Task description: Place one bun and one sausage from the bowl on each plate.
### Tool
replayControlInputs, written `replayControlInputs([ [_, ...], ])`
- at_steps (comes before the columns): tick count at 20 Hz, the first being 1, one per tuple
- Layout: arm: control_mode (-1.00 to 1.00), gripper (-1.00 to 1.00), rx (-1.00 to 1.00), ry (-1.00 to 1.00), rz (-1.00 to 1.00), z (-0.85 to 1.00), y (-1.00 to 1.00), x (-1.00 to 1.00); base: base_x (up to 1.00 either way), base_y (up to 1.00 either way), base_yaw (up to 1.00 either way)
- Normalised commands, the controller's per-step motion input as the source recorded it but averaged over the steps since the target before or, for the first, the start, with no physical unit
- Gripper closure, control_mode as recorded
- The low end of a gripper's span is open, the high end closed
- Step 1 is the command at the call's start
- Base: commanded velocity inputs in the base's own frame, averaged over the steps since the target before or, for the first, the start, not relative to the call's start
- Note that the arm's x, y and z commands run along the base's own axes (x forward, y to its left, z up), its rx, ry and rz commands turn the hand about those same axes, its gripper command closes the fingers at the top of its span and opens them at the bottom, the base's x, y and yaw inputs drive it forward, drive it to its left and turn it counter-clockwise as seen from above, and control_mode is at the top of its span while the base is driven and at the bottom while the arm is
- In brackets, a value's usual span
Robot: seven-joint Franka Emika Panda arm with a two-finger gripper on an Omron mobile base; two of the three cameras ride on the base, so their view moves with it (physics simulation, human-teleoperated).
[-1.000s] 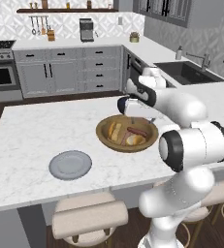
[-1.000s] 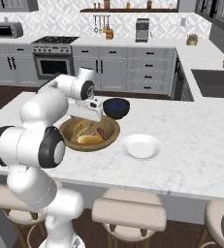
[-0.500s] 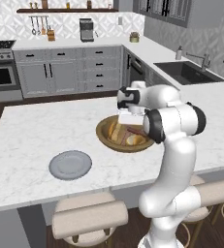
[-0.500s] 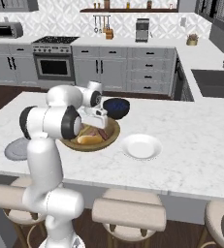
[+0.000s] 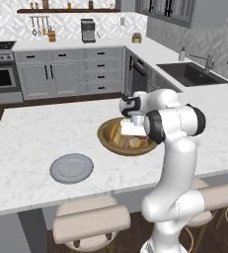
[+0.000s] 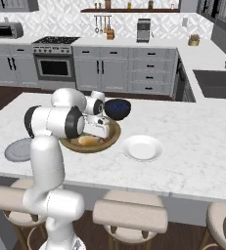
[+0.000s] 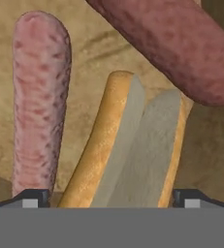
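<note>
The end effector (image 5: pixel 131 129) hangs over the wooden bowl (image 5: pixel 107 140), apparently holding nothing.

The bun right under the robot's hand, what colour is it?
The bun is golden-brown outside and pale grey-beige on its cut faces, clearest in the hand view.

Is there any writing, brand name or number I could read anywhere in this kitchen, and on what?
None: no readable text anywhere.
The wooden bowl, grey plate and white plate are plain.
The microwave and coffee maker are too small and blurred to show any label.
</note>
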Motion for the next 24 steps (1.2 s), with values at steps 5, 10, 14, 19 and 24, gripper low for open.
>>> replayControlInputs([
  [5,-1.0,-1.0,0.0,0.04,-0.01,-0.23,0.0,-0.11,0.0,0.0,0.0],
  [10,-1.0,1.0,0.0,0.03,0.0,-0.33,0.13,0.0,0.0,0.0,0.0],
  [14,-1.0,1.0,0.0,0.0,0.0,-0.08,0.05,-0.11,0.0,0.0,0.0],
  [19,-1.0,1.0,-0.06,-0.26,0.06,0.36,-0.22,-0.47,0.0,0.0,0.0],
  [24,-1.0,1.0,-0.13,-0.39,0.18,0.55,-0.22,-0.78,0.0,0.0,0.0],
])
